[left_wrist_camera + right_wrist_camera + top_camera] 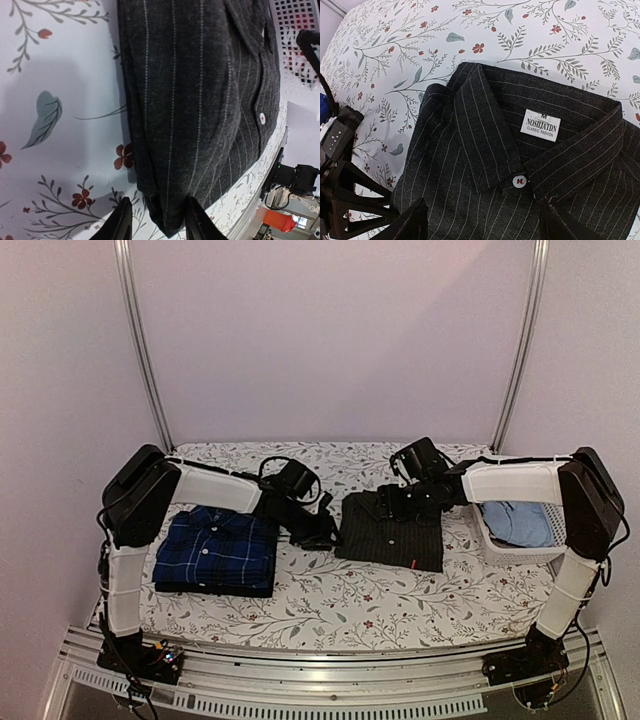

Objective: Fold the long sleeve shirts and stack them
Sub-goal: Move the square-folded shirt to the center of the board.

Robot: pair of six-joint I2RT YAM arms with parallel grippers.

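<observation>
The black pinstriped long sleeve shirt (392, 530) lies folded at the table's middle, collar toward the back. The navy checked shirt (215, 550) lies folded at the left, apart from it. My left gripper (318, 530) is low at the black shirt's left edge. In the left wrist view the jaws (159, 220) stand open astride a folded corner of the shirt (200, 100), with tablecloth showing beside the left finger (120, 220). My right gripper (410, 502) hovers over the collar. It (485, 222) is wide open above the top button (518, 181) and the neck label (540, 125).
A white mesh basket (500, 545) holding light blue cloth (520, 522) stands at the right, close to the black shirt. The floral tablecloth (330, 595) covers the table. The left arm's gripper body (340, 200) shows at the left of the right wrist view.
</observation>
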